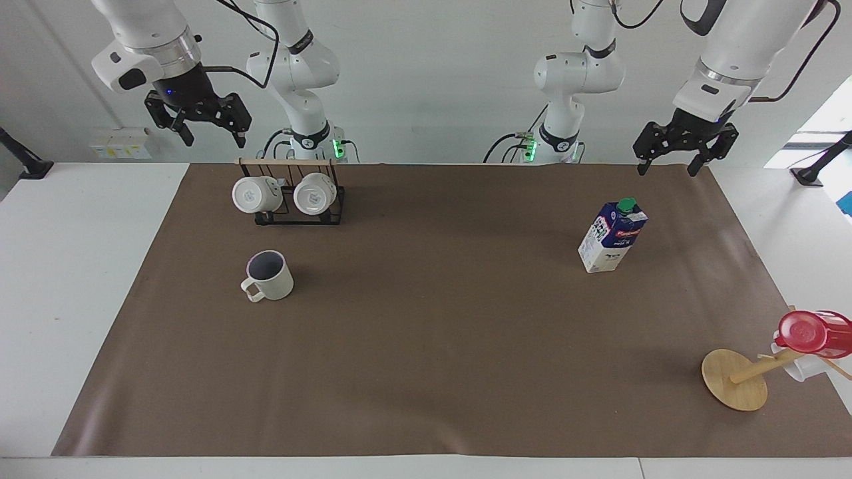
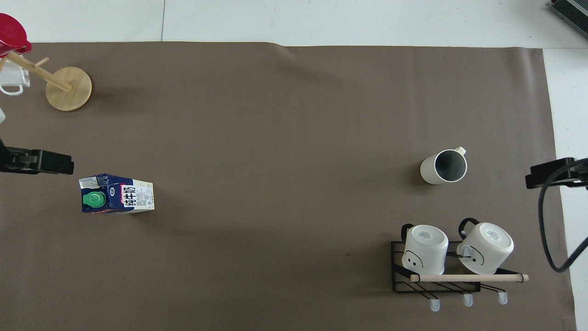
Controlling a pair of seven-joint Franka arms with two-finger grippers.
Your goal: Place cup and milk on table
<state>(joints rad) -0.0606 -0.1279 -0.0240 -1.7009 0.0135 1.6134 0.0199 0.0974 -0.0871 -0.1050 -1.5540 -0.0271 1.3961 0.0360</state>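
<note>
The cup (image 1: 268,276) stands upright on the brown paper of the table (image 1: 432,346), toward the right arm's end, farther from the robots than a wire rack (image 1: 299,199) holding two white mugs. The milk (image 1: 612,235) stands upright toward the left arm's end. The right gripper (image 1: 212,136) and left gripper (image 1: 667,163) hang open, raised and empty.
</note>
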